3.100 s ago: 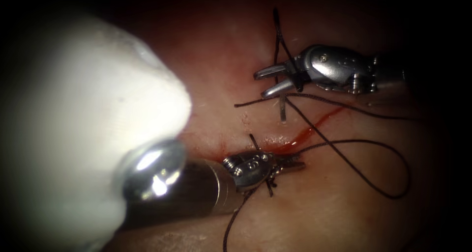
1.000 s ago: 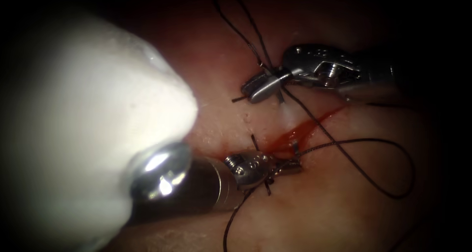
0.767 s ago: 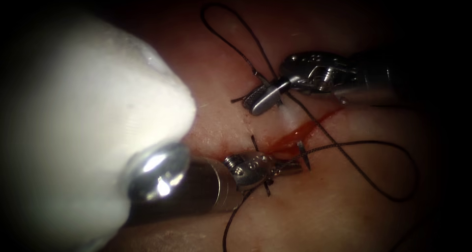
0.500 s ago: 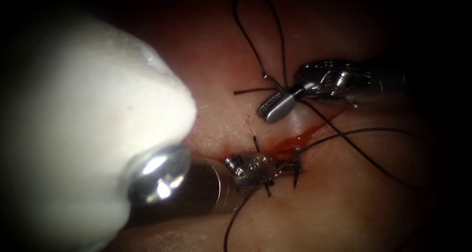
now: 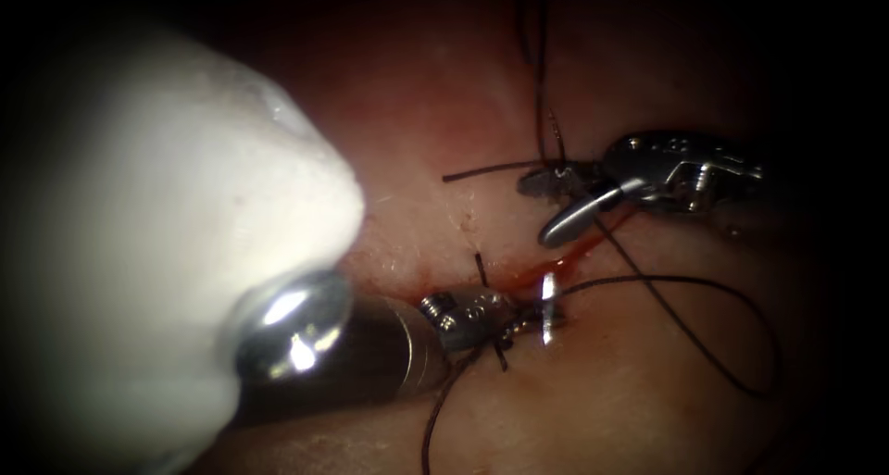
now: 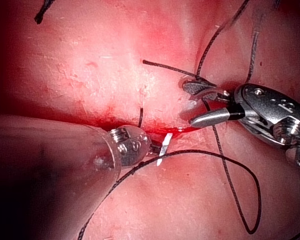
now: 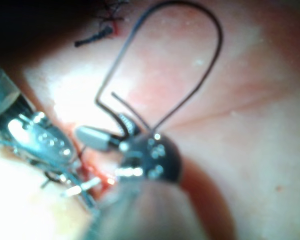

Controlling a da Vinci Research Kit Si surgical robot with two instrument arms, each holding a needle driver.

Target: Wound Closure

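Left tool (image 5: 548,314) fingers shut beside needle (image 5: 547,306) tip at cut (image 5: 565,257); right tool (image 5: 558,206) fingers spread, thread (image 5: 676,318) between. Cut part-closed; knot unfinished.

You have two tools over one piece of tissue (image 5: 602,392): the left tool (image 5: 532,316) and the right tool (image 5: 560,206). One needle (image 5: 547,306) is at the one cut (image 5: 556,262), one long thread (image 5: 704,345) lies looped, and one streak of red fluid (image 5: 579,248) marks the tissue
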